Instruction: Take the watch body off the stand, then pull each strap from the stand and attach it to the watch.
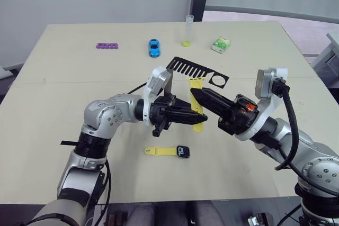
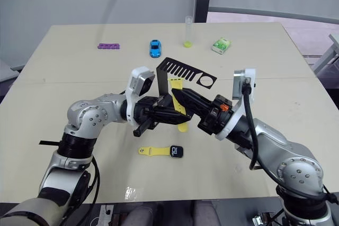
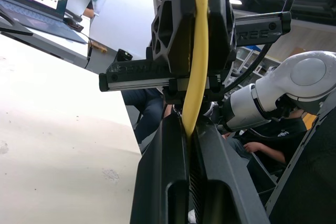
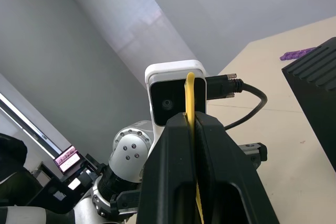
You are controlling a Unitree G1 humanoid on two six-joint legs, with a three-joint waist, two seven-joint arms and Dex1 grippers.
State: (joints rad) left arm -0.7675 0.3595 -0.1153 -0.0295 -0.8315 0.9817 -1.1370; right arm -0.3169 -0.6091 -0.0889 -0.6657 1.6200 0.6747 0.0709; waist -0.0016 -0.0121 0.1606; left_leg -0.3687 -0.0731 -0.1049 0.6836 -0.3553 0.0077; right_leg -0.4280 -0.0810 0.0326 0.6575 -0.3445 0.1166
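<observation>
Pinching one yellow strap (image 1: 197,104) between both closed grippers, left gripper (image 1: 186,118) and right gripper (image 1: 197,97), we hold it beside the stand (image 1: 183,67).

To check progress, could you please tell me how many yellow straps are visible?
2: one strap lies on the table, joined to the watch body; the other strap is pinched by both grippers below the stand.
</observation>
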